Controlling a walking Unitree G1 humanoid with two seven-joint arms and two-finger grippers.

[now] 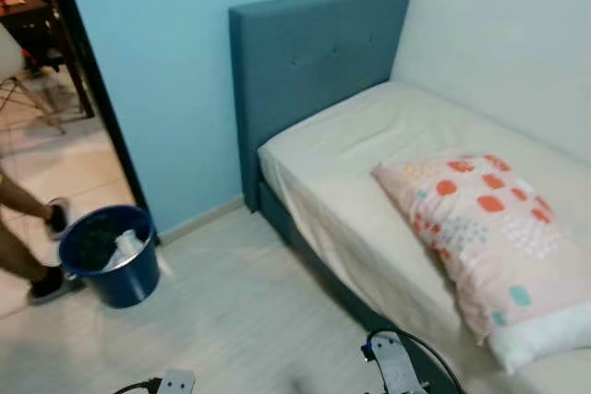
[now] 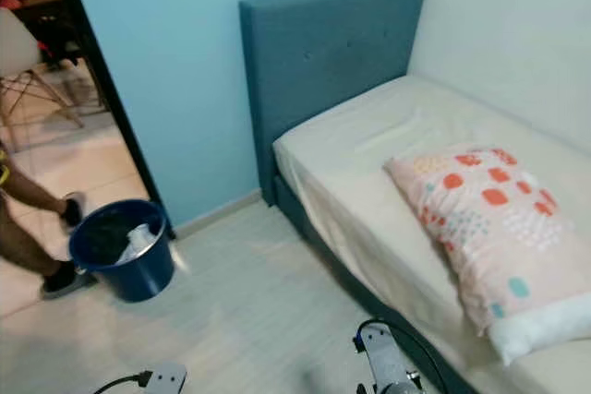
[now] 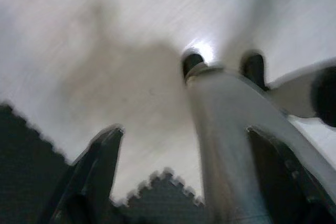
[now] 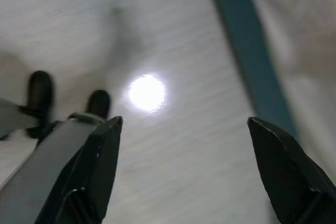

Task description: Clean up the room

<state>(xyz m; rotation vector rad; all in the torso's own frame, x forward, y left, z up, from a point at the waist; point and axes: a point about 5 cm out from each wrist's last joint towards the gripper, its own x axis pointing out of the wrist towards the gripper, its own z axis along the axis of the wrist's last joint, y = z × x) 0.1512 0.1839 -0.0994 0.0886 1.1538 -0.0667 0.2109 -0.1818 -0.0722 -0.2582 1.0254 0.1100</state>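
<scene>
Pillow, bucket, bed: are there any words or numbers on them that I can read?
No readable text anywhere.
Pillow: only a pattern of red and teal dots, no letters.
Bucket: plain blue, no label visible.
Bed headboard: plain teal fabric with buttons, no writing.
Wall: plain blue, no signs.

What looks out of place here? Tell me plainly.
The pillow lies askew, slanted across the bed far from the headboard, one corner at the mattress edge. The blue bucket by the doorway holds crumpled white stuff.
</scene>
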